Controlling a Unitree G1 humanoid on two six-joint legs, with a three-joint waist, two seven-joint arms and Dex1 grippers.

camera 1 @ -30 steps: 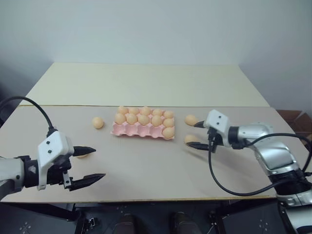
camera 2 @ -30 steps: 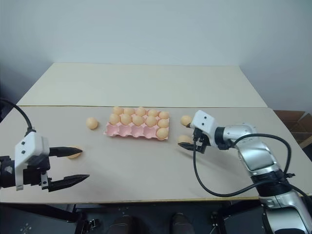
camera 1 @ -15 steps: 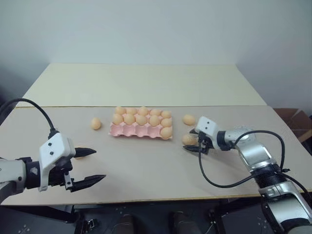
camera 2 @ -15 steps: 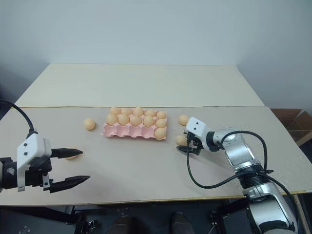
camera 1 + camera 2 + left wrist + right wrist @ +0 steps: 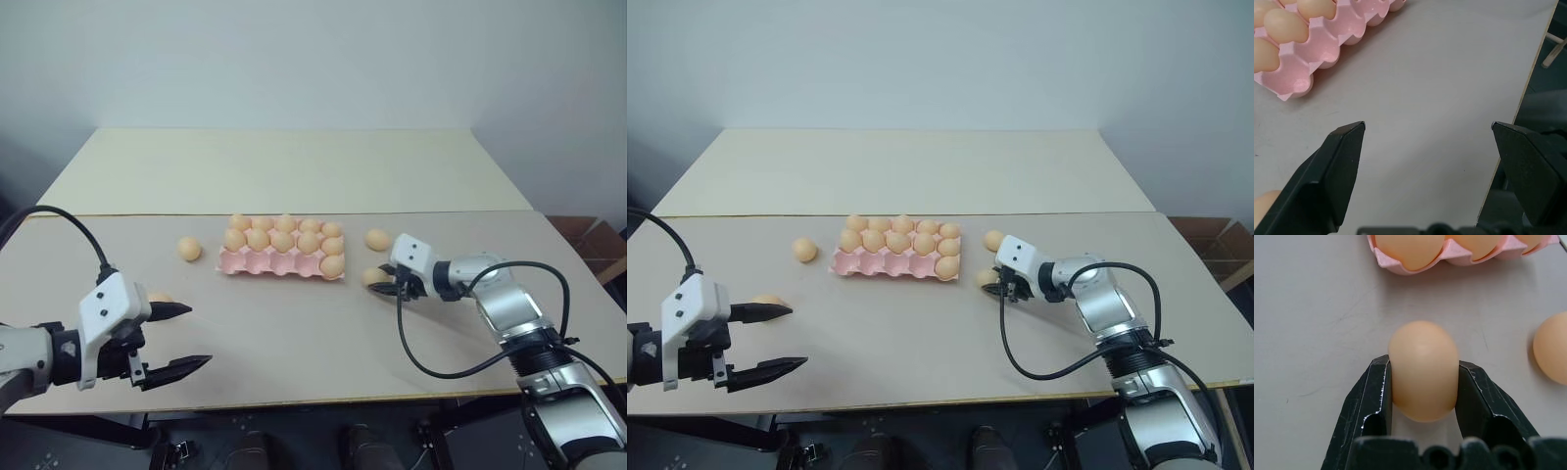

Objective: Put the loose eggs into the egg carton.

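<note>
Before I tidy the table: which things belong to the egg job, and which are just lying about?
Belong to the job:
- egg carton
- egg in the right gripper
- loose egg beside it
- loose egg left of the carton
- loose egg by the left gripper

Just lying about:
- cardboard box off the table

Two pale tables [image 5: 294, 166] abut before a plain grey-white wall [image 5: 313, 59]; cardboard box [image 5: 588, 240] at right.
</note>
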